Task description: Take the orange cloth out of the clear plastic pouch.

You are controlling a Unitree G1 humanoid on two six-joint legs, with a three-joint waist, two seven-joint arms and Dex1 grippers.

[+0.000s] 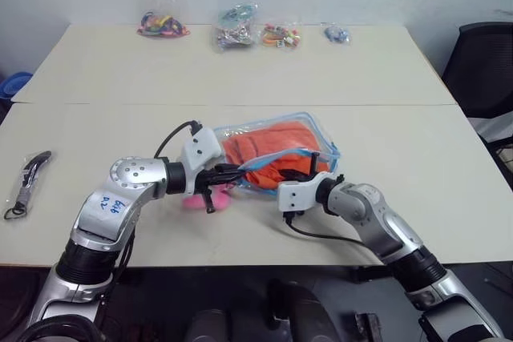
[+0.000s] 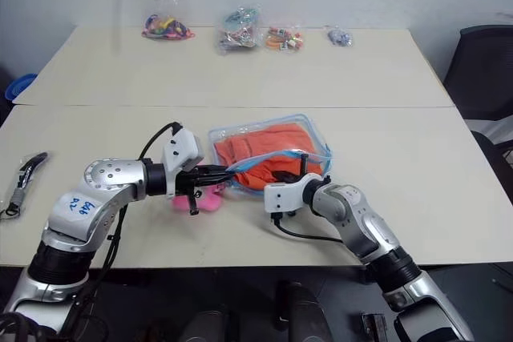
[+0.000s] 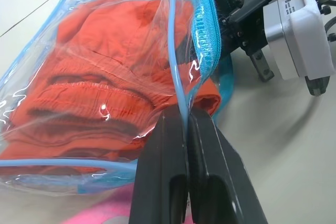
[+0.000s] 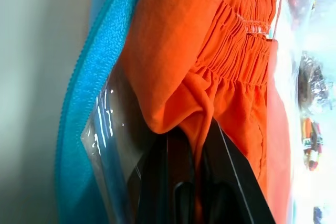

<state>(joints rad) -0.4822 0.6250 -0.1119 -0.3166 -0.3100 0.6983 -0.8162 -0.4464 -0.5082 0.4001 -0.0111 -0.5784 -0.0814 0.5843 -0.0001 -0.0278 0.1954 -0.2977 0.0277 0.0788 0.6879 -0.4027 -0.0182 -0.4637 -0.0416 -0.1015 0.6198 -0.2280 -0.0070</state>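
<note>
Two clenched hands — left hand point(image 3: 187, 129) pinching clear plastic pouch point(image 1: 321, 130), right hand point(image 4: 197, 145) nipping orange cloth point(image 1: 268, 150).

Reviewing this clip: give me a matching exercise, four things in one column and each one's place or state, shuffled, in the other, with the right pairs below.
Things:
1. left gripper
2. right gripper
3. pink plush charm
4. small clear bags of trinkets

Places or states:
a. in a row at the far edge of the table
b. shut on a fold of the orange cloth, inside the pouch mouth
c. on the table below the left gripper
d. shut on the blue-trimmed edge of the clear plastic pouch

Pairs: 1-d, 2-b, 3-c, 4-a
</note>
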